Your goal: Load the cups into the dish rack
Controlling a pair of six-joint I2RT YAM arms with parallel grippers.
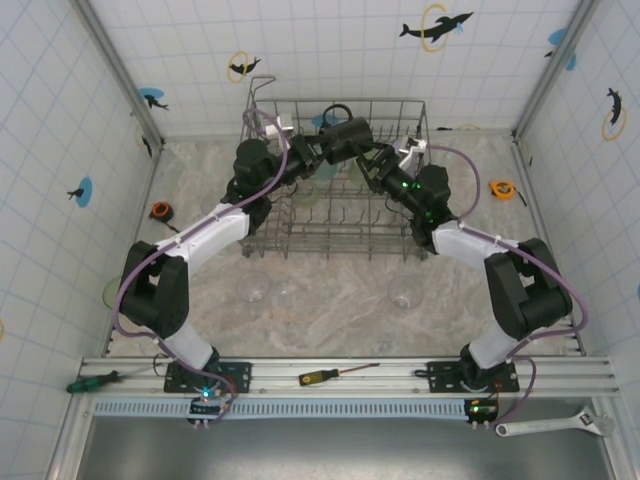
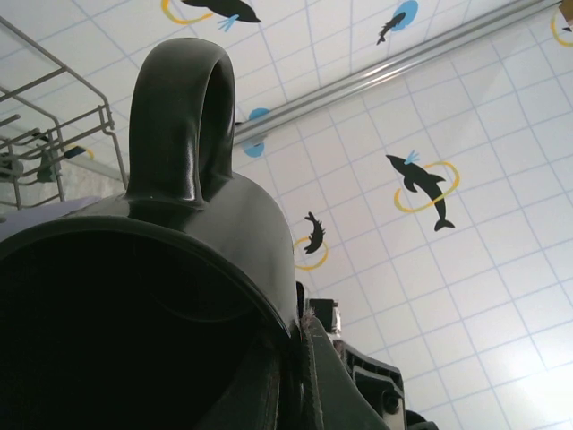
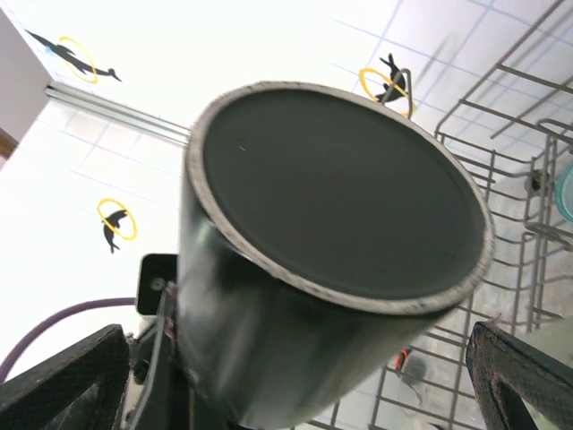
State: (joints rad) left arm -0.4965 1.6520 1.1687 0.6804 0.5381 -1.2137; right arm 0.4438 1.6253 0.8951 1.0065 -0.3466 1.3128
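Partway: the black mug hangs over the dish rack at upper centre, pinched at its rim by the left gripper, with the right gripper spread wide about its base (not gripping, I judge), and clear glasses on the table below it are yet to load.

Black mug, lower body beyond the bottom edge; dish rack mostly beyond the left.

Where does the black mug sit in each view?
Top external: black mug upper centre, raised over the far half of the dish rack.
Left wrist: mug covers the lower left, handle pointing up.
Right wrist: its base faces the camera, centre.
Shared landmark: dish rack wires, at the left edge and the right edge.
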